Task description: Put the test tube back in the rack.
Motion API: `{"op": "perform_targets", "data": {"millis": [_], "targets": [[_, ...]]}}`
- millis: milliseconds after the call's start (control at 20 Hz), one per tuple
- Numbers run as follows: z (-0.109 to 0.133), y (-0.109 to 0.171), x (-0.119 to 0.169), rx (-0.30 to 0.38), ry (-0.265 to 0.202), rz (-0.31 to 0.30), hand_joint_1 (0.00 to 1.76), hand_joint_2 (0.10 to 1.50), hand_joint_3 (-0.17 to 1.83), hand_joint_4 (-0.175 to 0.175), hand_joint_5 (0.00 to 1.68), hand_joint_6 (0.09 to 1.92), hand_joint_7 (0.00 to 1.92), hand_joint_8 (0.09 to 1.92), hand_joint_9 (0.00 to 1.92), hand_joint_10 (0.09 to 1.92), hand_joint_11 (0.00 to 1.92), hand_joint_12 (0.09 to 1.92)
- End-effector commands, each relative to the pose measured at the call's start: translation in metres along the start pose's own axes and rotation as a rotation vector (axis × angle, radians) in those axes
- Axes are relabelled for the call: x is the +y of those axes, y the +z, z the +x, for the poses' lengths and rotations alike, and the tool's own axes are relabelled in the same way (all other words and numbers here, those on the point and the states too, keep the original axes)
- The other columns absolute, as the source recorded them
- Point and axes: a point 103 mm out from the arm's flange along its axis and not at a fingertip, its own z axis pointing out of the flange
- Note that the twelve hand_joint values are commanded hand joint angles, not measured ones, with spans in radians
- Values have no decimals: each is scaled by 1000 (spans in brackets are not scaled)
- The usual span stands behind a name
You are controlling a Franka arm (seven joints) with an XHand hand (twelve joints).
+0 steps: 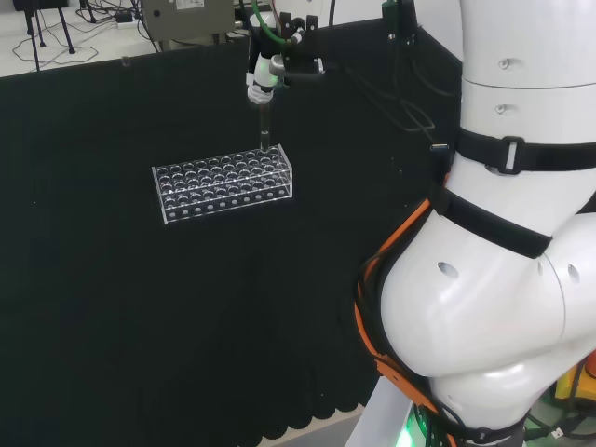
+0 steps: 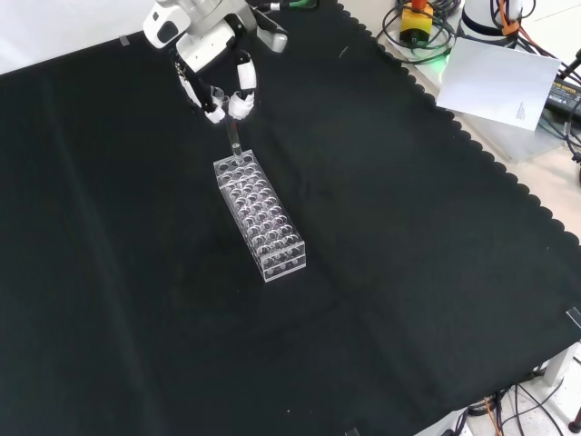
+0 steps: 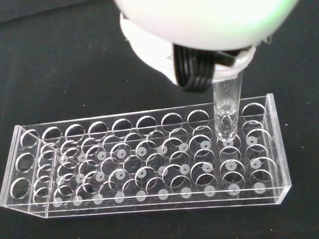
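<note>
So this one's nearly there but not finished, I'd say.

Head view: the hand (image 1: 267,70) hangs above the far right end of the clear rack (image 1: 223,183), which sits on the black counter (image 1: 112,307). The test tube (image 1: 264,128) drops straight down from the fingers, upright, and its bottom tip reaches about the level of the rack's top at that far right corner. Can't tell from here whether it's actually inside a hole.

Front view: same story from the other side. The hand (image 2: 204,41) comes in from the top, the fingers (image 2: 238,95) are curled in and pinching the top of the test tube (image 2: 234,139), and the tube points down at the farthest end of the rack (image 2: 260,216). The tip looks to be right at the top plate.

Wrist view: best look. The test tube (image 3: 227,110) pokes out from under the fingers (image 3: 195,74), which are closed on its upper part, and its rounded bottom is still just above a hole in the middle row, one in from the end of the rack (image 3: 149,164). It looks not yet in, let alone down at the lower plate.

What's done: tube lined up over a hole. What's left, as I read it: lower it the rest of the way, then let go.
</note>
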Motion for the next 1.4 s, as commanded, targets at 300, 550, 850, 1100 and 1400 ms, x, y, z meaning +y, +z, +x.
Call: {"op": "perform_targets", "data": {"millis": [300, 550, 850, 1100, 1400], "targets": [[2, 7, 6, 13, -4, 19, 1452, 507, 843, -175, 1413, 119, 1469, 449, 1345, 950, 1186, 969], [2, 9, 6, 11, -4, 25, 1452, 507, 844, -175, 1414, 116, 1469, 450, 1345, 951, 1185, 968], [-1, 10, 6, 9, -3, 29, 1452, 507, 844, -175, 1415, 114, 1469, 450, 1344, 952, 1184, 968], [-2, 11, 5, 6, 0, 31, 1452, 507, 844, -175, 1416, 112, 1469, 450, 1343, 954, 1184, 968], [-2, 12, 6, 6, 5, 31, 1452, 507, 844, -175, 1417, 110, 1469, 449, 1343, 955, 1184, 968]]}}
